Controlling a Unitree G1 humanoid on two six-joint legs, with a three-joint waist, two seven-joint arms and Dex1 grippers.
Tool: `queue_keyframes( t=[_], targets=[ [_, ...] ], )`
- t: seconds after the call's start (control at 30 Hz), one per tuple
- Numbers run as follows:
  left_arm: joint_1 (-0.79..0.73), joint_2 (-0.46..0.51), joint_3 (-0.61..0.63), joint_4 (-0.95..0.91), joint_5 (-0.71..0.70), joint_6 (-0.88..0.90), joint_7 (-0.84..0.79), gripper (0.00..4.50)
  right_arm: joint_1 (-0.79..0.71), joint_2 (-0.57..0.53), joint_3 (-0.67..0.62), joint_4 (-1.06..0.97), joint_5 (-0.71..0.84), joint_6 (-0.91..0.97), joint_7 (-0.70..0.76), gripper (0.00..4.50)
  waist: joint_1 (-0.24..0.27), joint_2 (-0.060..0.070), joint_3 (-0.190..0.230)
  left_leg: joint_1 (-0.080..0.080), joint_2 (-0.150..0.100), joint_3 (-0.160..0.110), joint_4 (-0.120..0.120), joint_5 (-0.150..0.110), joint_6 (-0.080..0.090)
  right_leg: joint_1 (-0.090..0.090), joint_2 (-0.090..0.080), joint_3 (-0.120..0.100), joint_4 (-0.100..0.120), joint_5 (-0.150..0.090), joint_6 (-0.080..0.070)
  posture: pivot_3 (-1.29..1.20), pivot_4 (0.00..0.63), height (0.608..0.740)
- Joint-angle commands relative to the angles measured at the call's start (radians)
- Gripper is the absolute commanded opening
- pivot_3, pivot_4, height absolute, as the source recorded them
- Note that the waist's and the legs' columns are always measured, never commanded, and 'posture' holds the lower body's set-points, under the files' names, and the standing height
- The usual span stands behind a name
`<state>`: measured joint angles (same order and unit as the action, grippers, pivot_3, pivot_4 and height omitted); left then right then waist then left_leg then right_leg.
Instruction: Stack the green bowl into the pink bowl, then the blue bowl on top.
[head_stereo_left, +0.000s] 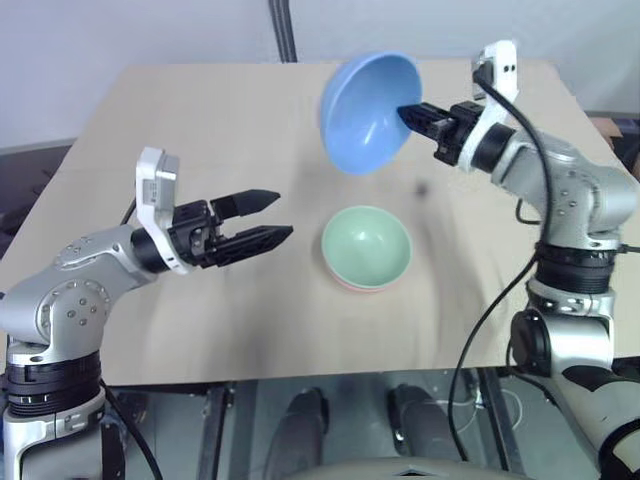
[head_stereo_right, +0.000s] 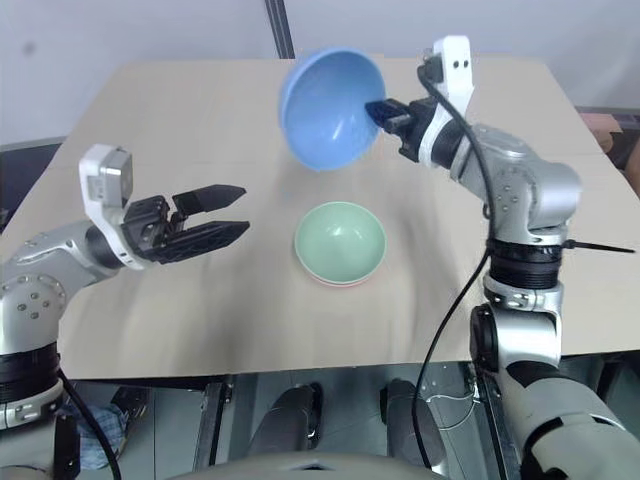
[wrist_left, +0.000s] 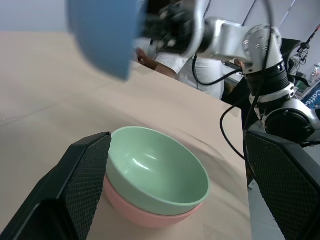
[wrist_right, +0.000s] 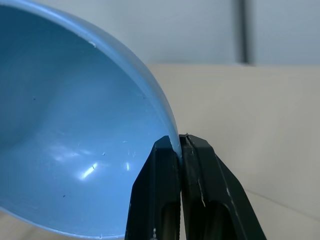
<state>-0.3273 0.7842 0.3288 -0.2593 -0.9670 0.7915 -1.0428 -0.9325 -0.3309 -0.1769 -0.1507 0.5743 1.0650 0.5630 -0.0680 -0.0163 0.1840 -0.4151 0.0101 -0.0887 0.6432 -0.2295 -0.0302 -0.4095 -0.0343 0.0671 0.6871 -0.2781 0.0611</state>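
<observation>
— Where's the blue bowl?

— Upper centre, tilted, its rim pinched in the right gripper; fingers shut tight. Light, stiff, slick plastic, so rim-hold seems sensible.

— The others?

— Green bowl nested in pink bowl, mid-tabletop. Left gripper wide open, empty.

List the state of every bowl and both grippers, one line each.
blue bowl: lifted off the table, tilted on its side, pinched at the rim.
green bowl: upright, nested inside the pink bowl.
pink bowl: upright on the table, under the green one.
right gripper: shut on the blue bowl's rim.
left gripper: open, holding nothing, beside the stack.
table: carries the two-bowl stack.
</observation>
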Motion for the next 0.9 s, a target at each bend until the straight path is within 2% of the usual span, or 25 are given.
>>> queue_keyframes(
  t=[0.03, 0.17, 0.4, 0.9],
  targets=[
    [-0.021, 0.005, -0.004, 0.003, 0.000, -0.022, -0.018, 4.50, 0.031, -0.082, 0.043, -0.140, 0.112, 0.048, 0.121, 0.06, 0.002, 0.000, 0.000, 0.000, 0.000, 0.000, 0.000, 0.000, 0.000, 0.000, 0.000, 0.000, 0.000, 0.000, 0.000, 0.00, 0.150, 0.740],
    [-0.030, 0.005, -0.013, 0.013, 0.001, -0.026, -0.027, 4.50, 0.080, -0.165, 0.152, -0.205, 0.112, 0.070, 0.158, 0.06, 0.000, 0.000, 0.000, 0.000, 0.000, 0.000, 0.000, 0.000, 0.000, 0.000, 0.000, 0.000, 0.000, 0.000, 0.000, 0.00, 0.150, 0.740],
    [-0.044, 0.003, -0.005, 0.025, -0.025, -0.019, -0.051, 4.50, 0.108, -0.266, 0.352, -0.219, -0.001, 0.052, 0.135, 0.06, 0.002, 0.000, 0.000, 0.000, 0.000, 0.000, 0.001, 0.000, 0.000, 0.000, 0.000, 0.000, 0.000, 0.000, 0.000, 0.00, 0.150, 0.740],
    [0.009, 0.066, -0.007, 0.009, -0.015, -0.031, -0.166, 4.50, 0.050, -0.243, 0.386, -0.130, -0.095, 0.098, 0.069, 0.06, 0.001, 0.000, 0.000, 0.000, 0.000, 0.000, 0.001, 0.000, 0.000, 0.000, 0.000, 0.000, 0.000, 0.000, 0.000, 0.00, 0.150, 0.740]
  ],
)
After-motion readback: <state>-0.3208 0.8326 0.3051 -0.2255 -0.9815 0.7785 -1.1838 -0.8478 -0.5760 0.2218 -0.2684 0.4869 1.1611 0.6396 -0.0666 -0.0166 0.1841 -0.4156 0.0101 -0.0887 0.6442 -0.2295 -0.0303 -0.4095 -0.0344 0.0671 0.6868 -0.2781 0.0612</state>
